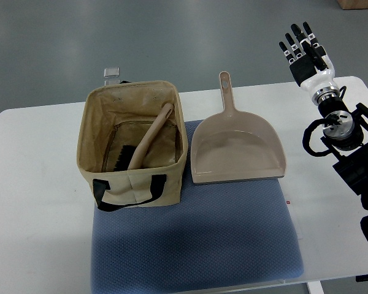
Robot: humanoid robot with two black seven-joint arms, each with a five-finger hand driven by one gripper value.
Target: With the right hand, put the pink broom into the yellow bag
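Observation:
The pink broom lies inside the yellow bag, handle leaning up toward the bag's far right wall and black bristles down at the bottom left. The bag stands open on a blue mat, with black handles on its near side. My right hand is raised over the table's far right corner, well away from the bag, fingers spread and holding nothing. The left arm does not show.
A pink dustpan lies on the mat just right of the bag, its handle pointing away from me. The white table carries the mat. A small clear clip sits behind the bag.

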